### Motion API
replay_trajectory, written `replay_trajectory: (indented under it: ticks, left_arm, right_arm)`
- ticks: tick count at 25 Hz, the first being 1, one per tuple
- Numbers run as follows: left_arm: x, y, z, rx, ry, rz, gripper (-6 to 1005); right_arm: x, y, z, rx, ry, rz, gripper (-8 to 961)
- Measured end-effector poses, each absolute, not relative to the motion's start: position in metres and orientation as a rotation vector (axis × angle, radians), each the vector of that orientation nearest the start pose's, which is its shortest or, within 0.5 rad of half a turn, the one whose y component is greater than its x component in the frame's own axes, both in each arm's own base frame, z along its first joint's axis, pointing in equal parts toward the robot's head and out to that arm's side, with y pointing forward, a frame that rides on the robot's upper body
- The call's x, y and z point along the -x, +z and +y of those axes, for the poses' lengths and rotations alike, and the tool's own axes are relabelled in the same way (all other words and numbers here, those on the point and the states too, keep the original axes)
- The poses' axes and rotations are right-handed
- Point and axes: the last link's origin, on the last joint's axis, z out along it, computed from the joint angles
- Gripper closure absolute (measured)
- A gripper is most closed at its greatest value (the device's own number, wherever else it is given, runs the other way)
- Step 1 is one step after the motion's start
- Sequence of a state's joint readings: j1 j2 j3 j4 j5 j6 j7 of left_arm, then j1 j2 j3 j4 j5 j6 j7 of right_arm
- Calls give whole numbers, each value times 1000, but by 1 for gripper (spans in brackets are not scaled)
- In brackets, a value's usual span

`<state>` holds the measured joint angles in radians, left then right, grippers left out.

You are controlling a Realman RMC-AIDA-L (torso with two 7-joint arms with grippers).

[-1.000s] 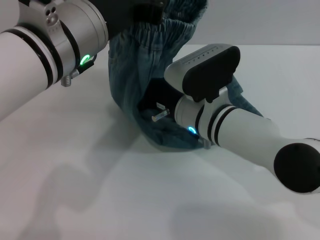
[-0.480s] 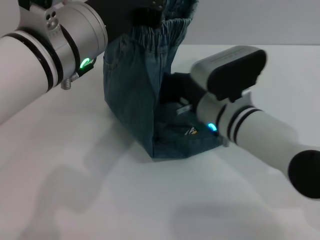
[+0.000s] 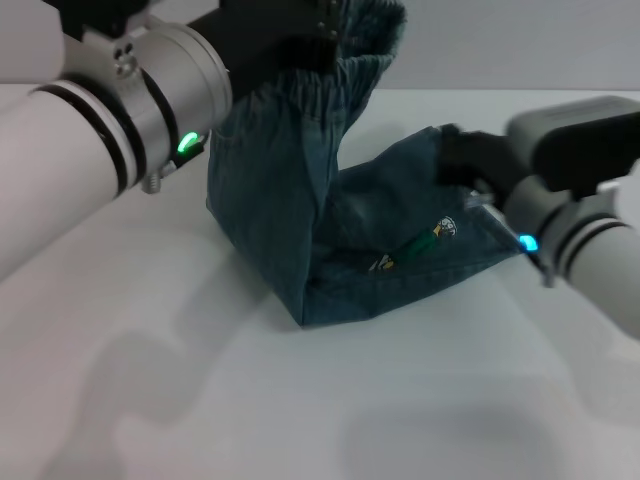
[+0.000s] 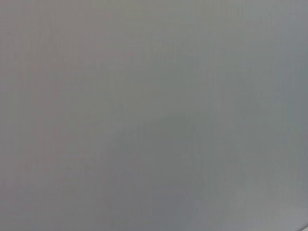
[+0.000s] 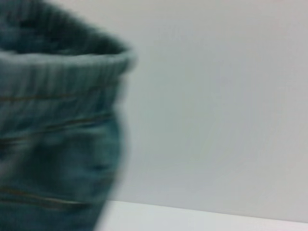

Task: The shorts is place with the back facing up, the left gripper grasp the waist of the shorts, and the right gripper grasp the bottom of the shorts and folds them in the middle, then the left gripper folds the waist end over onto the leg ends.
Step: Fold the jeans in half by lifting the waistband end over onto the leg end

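The blue denim shorts (image 3: 270, 190) are bent into an L. Their elastic waist (image 3: 335, 80) hangs raised in the air at the back, with my left gripper (image 3: 300, 35) shut on it from the left. The leg part (image 3: 410, 235) lies flat on the white table, with a small green print showing on it. My right gripper (image 3: 464, 165) sits at the right, low by the far edge of that flat leg part. The right wrist view shows the raised waist (image 5: 57, 62) close up against a plain wall. In the left wrist view there is only plain grey.
A white table (image 3: 150, 390) spreads in front of and to the left of the shorts. My left arm (image 3: 90, 150) crosses the upper left and my right arm (image 3: 590, 240) comes in from the right edge.
My right arm has drawn back to the right, off the middle of the shorts, uncovering the flat leg part. The left gripper still holds the waist up in about the same place.
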<state>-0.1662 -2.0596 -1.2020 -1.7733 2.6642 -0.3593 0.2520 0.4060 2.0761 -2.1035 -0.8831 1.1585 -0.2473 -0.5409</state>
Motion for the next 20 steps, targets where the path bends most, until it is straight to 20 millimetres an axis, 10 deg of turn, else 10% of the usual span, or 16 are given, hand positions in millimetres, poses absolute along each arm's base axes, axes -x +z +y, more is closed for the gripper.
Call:
replay_trajectory:
  ticks: [20]
  left_arm:
    - [81, -76, 334, 2165, -833, -477, 891]
  right_arm:
    - [-283, -36, 366, 1705, 409, 874, 955]
